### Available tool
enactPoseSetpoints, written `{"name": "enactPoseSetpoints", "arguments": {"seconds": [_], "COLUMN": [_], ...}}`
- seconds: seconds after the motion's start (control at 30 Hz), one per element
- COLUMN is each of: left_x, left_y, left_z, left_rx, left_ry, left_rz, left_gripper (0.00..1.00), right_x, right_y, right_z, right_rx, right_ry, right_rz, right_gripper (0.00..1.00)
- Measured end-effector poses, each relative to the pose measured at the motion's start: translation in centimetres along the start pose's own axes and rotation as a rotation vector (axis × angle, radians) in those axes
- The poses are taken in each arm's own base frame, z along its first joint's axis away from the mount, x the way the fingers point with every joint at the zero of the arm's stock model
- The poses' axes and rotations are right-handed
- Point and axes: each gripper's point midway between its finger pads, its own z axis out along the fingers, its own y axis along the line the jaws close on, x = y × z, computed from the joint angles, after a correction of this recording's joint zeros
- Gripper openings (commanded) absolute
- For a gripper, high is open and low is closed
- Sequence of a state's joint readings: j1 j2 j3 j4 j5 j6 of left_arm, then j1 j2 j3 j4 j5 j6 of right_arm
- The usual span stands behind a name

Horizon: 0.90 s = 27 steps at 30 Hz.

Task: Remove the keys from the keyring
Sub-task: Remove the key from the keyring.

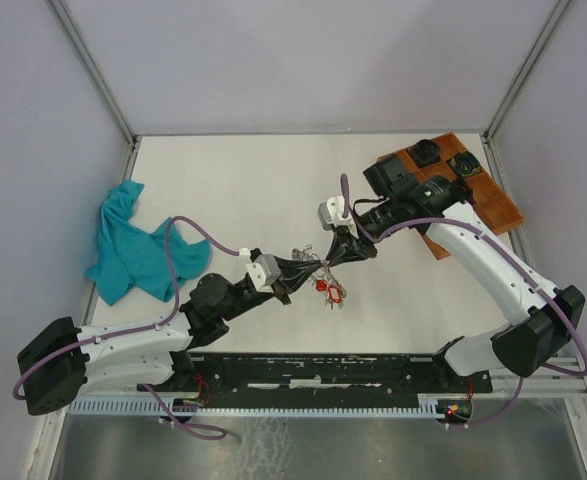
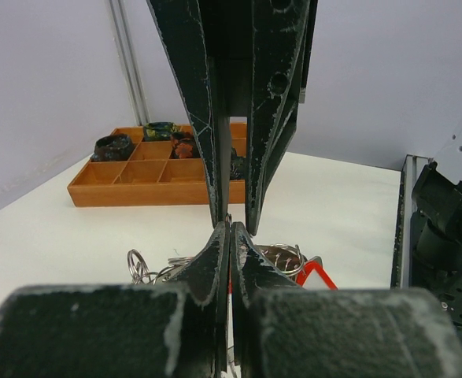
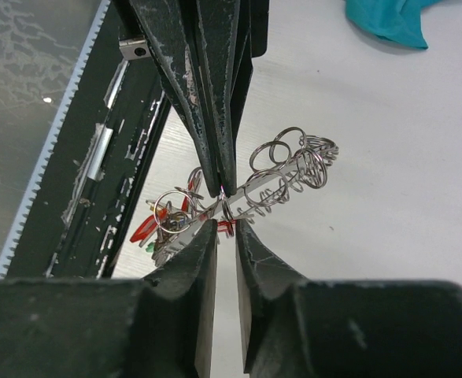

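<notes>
The left end effector [image 2: 229, 228] is seen clamped shut on the keyring [image 3: 290, 173], held over the counter [image 1: 253, 180] between both arms, while the right end effector [image 3: 225, 230] is narrowed to a slit around its wire, a grip not being tellable, and the keys [image 3: 168, 224] are judged all still threaded.

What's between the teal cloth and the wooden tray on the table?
In the top view, the two arms meet there: the left gripper and right gripper converge tip to tip at the keyring, with the keys bunched beside it.
</notes>
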<state>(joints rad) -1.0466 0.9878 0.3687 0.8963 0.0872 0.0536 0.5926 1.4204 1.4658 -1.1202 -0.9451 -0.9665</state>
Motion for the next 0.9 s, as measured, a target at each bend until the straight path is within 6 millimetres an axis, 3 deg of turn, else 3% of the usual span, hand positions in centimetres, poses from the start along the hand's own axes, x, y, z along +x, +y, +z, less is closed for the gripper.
{"name": "enactPoseSetpoints", "arguments": {"seconds": [0.3, 0.6, 0.73, 0.9], "left_x": [-0.2, -0.7, -0.7, -0.5], "left_y": [0.0, 0.0, 0.0, -0.1], "left_z": [0.0, 0.1, 0.1, 0.0], "left_rx": [-0.001, -0.001, -0.001, -0.001], "left_ry": [-0.008, -0.026, -0.028, -0.016], "left_rz": [0.0, -0.006, -0.011, -0.02], "left_gripper": [0.03, 0.03, 0.04, 0.39], "right_x": [0.0, -0.9, -0.9, -0.3], "right_y": [0.2, 0.1, 0.1, 0.2], "right_z": [0.4, 0.3, 0.3, 0.2], "right_rx": [-0.012, -0.008, -0.009, -0.001], "right_ry": [-0.024, -0.064, -0.068, -0.033], "right_rz": [0.016, 0.013, 0.016, 0.028], "right_gripper": [0.27, 0.01, 0.01, 0.01]}}
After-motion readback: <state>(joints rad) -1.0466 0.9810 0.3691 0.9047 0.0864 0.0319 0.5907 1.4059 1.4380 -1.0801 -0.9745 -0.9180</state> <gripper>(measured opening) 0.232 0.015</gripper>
